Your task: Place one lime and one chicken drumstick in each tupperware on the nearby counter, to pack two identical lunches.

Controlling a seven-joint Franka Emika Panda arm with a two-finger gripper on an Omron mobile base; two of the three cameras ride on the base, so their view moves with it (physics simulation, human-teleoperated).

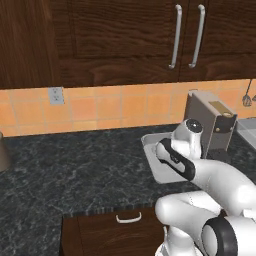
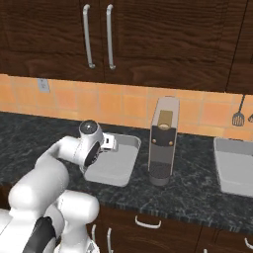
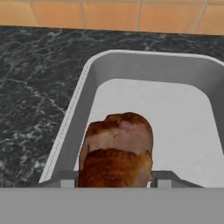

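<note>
The chicken drumstick (image 3: pixel 117 151) sits clamped between the fingertips of the gripper (image 3: pixel 116 178), held above the near left part of the left tupperware (image 3: pixel 144 65), whose floor looks bare. The step in hand seems to be delivering the drumstick; the next move calls for lowering it and spreading the jaws. A second tupperware (image 2: pixel 232 165) lies well apart to the right, beyond the coffee machine (image 2: pixel 163 141). Both trays rest on the dark marbled desk (image 1: pixel 60 165), backed by orange tiles (image 1: pixel 110 107) and dark wood cabinets (image 1: pixel 125 35)
</note>
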